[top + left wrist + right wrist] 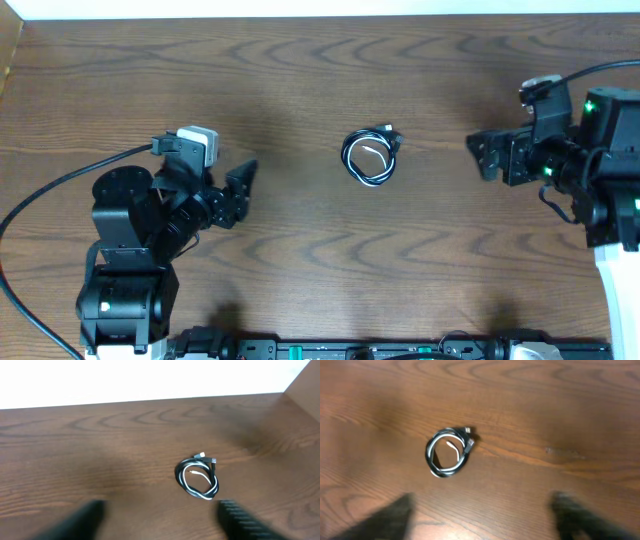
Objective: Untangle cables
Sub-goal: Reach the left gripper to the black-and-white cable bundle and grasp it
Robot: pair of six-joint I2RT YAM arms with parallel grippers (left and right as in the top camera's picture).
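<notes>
Thin black and white cables (370, 157), wound together into one small loop, are noted lying mid-way across the dark wood-grain counter (300, 80), well apart from both arms. How the strands cross cannot be made out, and the plug ends are barely resolved. In the wrist views the fingers (237, 517) are blurred and cut off by the lower edge. The left pincer (238, 190) is angled toward the loop, jaws spread wide and empty. The right pincer (478, 157) is pointed at it from the opposite side, jaws likewise parted and empty.

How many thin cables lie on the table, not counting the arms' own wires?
2. The black cable and the white cable lie coiled together at the table's middle. None seems hidden.
</notes>
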